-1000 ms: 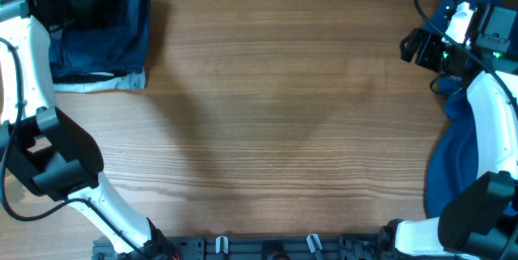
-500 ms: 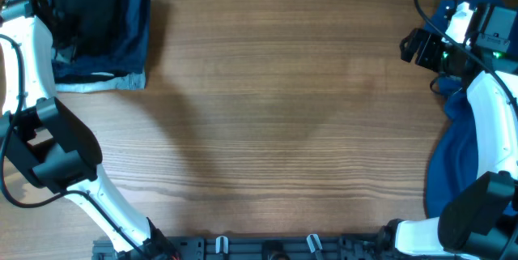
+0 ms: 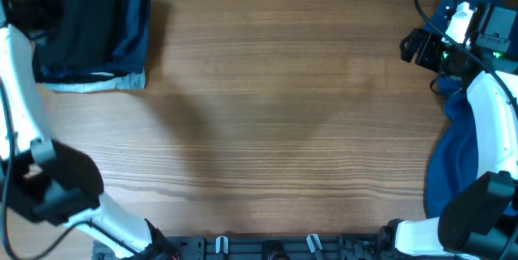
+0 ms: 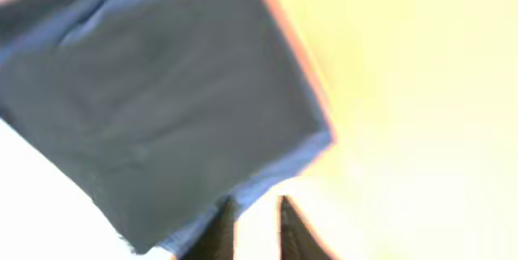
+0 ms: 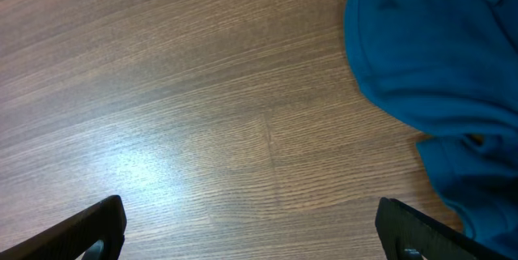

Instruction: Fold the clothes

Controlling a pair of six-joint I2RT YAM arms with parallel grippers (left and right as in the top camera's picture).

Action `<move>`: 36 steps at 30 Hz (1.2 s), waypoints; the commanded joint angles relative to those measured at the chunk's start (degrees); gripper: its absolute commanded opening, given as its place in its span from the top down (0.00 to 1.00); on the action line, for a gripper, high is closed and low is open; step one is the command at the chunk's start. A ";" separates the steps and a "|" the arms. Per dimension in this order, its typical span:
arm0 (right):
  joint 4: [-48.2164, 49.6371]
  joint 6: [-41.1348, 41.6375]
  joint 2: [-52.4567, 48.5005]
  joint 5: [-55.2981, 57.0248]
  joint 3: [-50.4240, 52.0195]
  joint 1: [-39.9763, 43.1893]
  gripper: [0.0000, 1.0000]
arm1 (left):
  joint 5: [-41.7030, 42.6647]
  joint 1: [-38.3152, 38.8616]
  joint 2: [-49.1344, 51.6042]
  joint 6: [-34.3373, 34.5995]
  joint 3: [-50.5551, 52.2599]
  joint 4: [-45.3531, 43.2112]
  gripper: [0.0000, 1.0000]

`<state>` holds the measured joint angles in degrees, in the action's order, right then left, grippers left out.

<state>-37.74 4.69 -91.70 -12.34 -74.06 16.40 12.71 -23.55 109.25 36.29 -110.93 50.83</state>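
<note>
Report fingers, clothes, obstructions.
Left fingers blurred, state unclear, by folded dark stack. Right fingers wide open, empty. Blue shirt bunched at right. Nothing blocking.

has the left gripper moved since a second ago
Yes. The left gripper has shifted leftward, uncovering the left side of the folded navy stack, whose right edge has stayed put.

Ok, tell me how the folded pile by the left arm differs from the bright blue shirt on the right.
The dark pile is folded into a neat rectangle; the bright blue shirt lies rumpled and unfolded. The pile stacks black on navy layers; the blue shirt is one colour. Both are soft fabric lying on the table.
</note>
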 commanded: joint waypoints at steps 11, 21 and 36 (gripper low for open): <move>0.00 -0.07 -0.13 0.74 -0.11 -0.04 0.00 | -1.05 -4.28 13.62 -6.08 -0.83 -1.81 0.96; 0.00 -0.09 -0.13 0.74 -0.11 -0.04 0.00 | -2.84 -3.63 11.54 -6.08 -0.83 -5.25 0.96; 0.00 -0.09 -0.13 0.74 -0.11 -0.04 0.00 | 2.47 10.21 16.46 -10.01 -0.83 -8.00 0.96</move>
<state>-37.74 4.69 -91.70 -12.34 -74.08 16.40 14.52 -14.04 121.91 28.51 -111.81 42.17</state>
